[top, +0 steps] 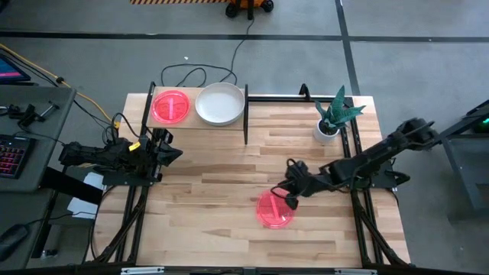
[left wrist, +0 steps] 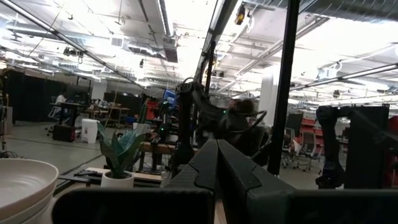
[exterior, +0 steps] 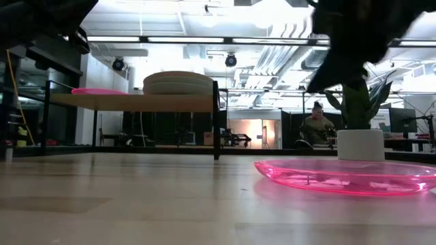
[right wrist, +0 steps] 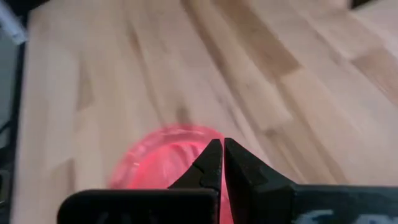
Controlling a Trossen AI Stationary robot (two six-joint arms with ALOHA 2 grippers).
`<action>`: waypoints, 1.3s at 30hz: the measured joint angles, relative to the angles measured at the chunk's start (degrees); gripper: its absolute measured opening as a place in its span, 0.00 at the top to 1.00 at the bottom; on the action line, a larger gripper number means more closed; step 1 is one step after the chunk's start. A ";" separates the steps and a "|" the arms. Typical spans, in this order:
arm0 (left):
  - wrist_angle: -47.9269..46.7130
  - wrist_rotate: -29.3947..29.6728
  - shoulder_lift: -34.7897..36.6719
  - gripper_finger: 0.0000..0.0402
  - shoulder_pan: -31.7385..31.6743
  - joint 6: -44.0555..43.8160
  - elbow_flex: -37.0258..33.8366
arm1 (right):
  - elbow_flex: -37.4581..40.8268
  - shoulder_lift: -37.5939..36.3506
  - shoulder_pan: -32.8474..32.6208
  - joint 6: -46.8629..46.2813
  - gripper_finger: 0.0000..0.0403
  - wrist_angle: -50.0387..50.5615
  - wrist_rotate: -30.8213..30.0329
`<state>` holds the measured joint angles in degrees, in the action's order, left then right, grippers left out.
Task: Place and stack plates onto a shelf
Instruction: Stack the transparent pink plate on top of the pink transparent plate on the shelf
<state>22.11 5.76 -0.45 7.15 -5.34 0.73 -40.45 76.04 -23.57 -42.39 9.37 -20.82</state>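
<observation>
- On the tabletop (top: pixel 214 191), toward its right half, a translucent pink plate (top: pixel 274 208) lies flat on the planks, with the right gripper (top: pixel 291 195) hanging over its upper right edge.
- From the right wrist view that claw's two dark fingers (right wrist: pixel 211 163) are pressed tip to tip, clenched on nothing, with the pink plate blurred on the wood beneath them.
- Seen from table height, the same plate (exterior: pixel 344 175) rests flat on the wood, and the white plant pot (exterior: pixel 361 144) stands behind it.
- At the back left of the table stands the shelf (top: pixel 200 114), a light board on thin black posts.
- On it sit a second pink plate (top: pixel 170 106) at the left end and a stack of pale plates (top: pixel 220 103) just beside it, close but not clearly touching.
- The low view shows that pale stack (exterior: pixel 178 83) as several plates deep; how many I cannot tell.
- The left gripper (top: pixel 170 150) waits at the table's left edge, just in front of the shelf, its claw clenched with nothing in it, the fingers (left wrist: pixel 208 163) meeting at a point.
- The plant (top: pixel 335 114) stands at the back right, well apart from the shelf.
</observation>
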 joint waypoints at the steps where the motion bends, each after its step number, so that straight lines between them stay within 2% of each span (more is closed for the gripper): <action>1: -0.02 0.00 0.00 1.00 0.01 0.00 0.00 | 1.52 -0.97 -0.66 -1.10 1.00 -0.12 -1.30; 7: 0.15 0.01 0.00 1.00 0.00 0.00 0.00 | 12.29 -4.98 -3.15 -10.60 1.00 -4.65 -3.19; 12: 0.63 0.45 0.00 1.00 0.01 0.00 0.00 | 18.41 -6.11 -3.06 -9.65 1.00 -19.25 -5.98; 14: 0.87 0.79 0.00 1.00 0.01 0.00 0.00 | 19.57 -5.55 -3.04 -8.78 1.00 -23.10 -7.43; 21: 0.49 0.81 0.00 1.00 0.01 -0.15 0.00 | 19.79 -5.50 -1.87 -10.19 0.98 -23.42 -10.00; 25: 0.09 0.83 0.00 1.00 0.01 -0.11 0.00 | 19.79 -5.48 -0.64 -13.27 0.89 -21.94 -10.05; 33: 0.01 0.86 0.00 1.00 0.01 -0.63 0.00 | 19.79 0.63 -2.11 -16.87 0.60 -23.57 -7.14; 39: -0.07 0.87 0.00 1.00 0.01 -1.97 0.00 | 19.79 7.66 -3.61 -21.04 0.51 -24.83 -5.72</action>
<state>22.04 6.63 -0.45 7.16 -7.31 0.73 -20.67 83.70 -27.19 -63.42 -15.46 -26.54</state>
